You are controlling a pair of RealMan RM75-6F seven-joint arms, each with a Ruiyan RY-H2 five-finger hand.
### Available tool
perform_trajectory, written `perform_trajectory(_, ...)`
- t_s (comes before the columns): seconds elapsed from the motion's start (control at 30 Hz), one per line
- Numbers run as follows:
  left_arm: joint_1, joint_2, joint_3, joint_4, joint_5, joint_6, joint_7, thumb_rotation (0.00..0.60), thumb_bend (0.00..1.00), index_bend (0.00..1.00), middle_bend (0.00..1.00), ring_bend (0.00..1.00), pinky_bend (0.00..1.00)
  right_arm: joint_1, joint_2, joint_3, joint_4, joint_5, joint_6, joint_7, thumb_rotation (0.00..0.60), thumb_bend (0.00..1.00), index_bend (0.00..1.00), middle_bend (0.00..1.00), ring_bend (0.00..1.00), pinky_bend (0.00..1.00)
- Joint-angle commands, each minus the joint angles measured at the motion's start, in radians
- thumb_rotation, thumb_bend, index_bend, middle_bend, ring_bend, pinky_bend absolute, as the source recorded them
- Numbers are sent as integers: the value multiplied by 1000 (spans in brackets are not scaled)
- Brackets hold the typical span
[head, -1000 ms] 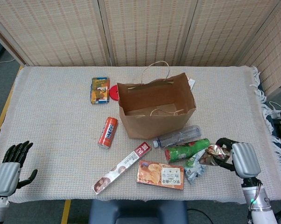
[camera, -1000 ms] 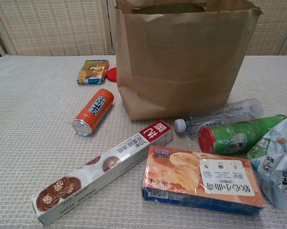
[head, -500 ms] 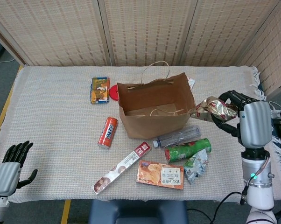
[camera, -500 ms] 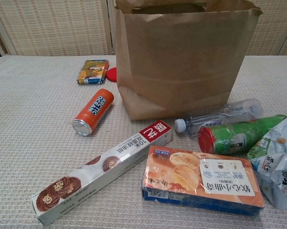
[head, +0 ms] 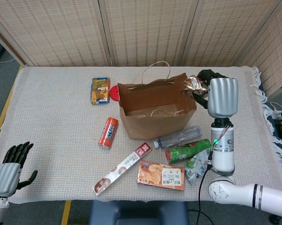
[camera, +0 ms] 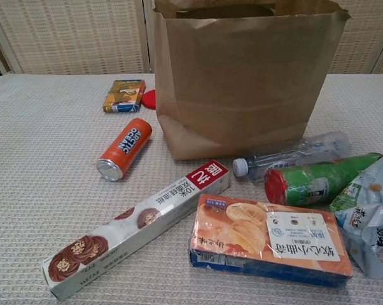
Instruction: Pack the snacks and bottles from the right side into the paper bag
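Note:
My right hand (head: 220,96) is raised at the right rim of the open brown paper bag (head: 155,112) and grips a crinkled shiny snack packet (head: 193,85) over that rim. In front of the bag lie a clear bottle (head: 178,137) (camera: 293,155), a green tube (head: 188,150) (camera: 319,181), a green-and-white snack bag (head: 197,166) (camera: 366,216) and an orange biscuit box (head: 160,175) (camera: 268,238). My left hand (head: 10,166) hangs off the table's front left corner, fingers apart, holding nothing. The chest view shows neither hand.
A long baking-paper box (head: 122,168) (camera: 137,229) lies diagonally front centre. An orange can (head: 108,132) (camera: 123,149) lies left of the bag. Behind it are a small colourful box (head: 100,90) and a red lid (head: 114,93). Woven screens stand behind the table.
My right hand has lifted the shiny packet from the table's right side, up and to the left, to the bag's right rim. The left hand has not moved.

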Motion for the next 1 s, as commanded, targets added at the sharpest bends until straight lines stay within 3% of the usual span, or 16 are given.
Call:
perform_trajectory(0.03, -2, 1, -1, 1, -3, -4, -3, 600, 338, 0, 0, 0, 20, 66, -92, -24, 110, 40, -29, -11, 600, 411, 745, 619, 624, 763)
perform_trajectory(0.27, -3, 3, 0, -2, -6, -9, -7, 600, 337, 0, 0, 0, 20, 97, -173, -77, 190, 25, -46, 5, 600, 411, 701, 619, 586, 734)
perform_trajectory(0.43, -1, 5, 2, -6, -5, -8, -9, 600, 338, 0, 0, 0, 21, 106, -191, -73, 178, 29, -30, -7, 600, 411, 690, 619, 582, 731)
perform_trajectory(0.53, -1, 6, 2, -6, -7, -8, -8, 600, 338, 0, 0, 0, 20, 107, -178, -61, 131, 76, -38, -45, 600, 402, 519, 576, 489, 651)
perform_trajectory(0.67, -1, 7, 2, -6, -8, -8, -8, 600, 338, 0, 0, 0, 20, 102, -140, -43, 60, 156, -50, -96, 600, 253, 32, 211, 122, 347)
perform_trajectory(0.8, -1, 6, 1, -6, -10, -9, -5, 600, 338, 0, 0, 0, 20, 90, -105, -31, 13, 182, -44, -95, 600, 195, 0, 111, 43, 252)
perform_trajectory(1.0, -1, 4, 0, -6, -14, -10, 3, 600, 338, 0, 0, 0, 20, 30, -11, -32, -91, 143, -40, -11, 600, 189, 0, 106, 42, 246)
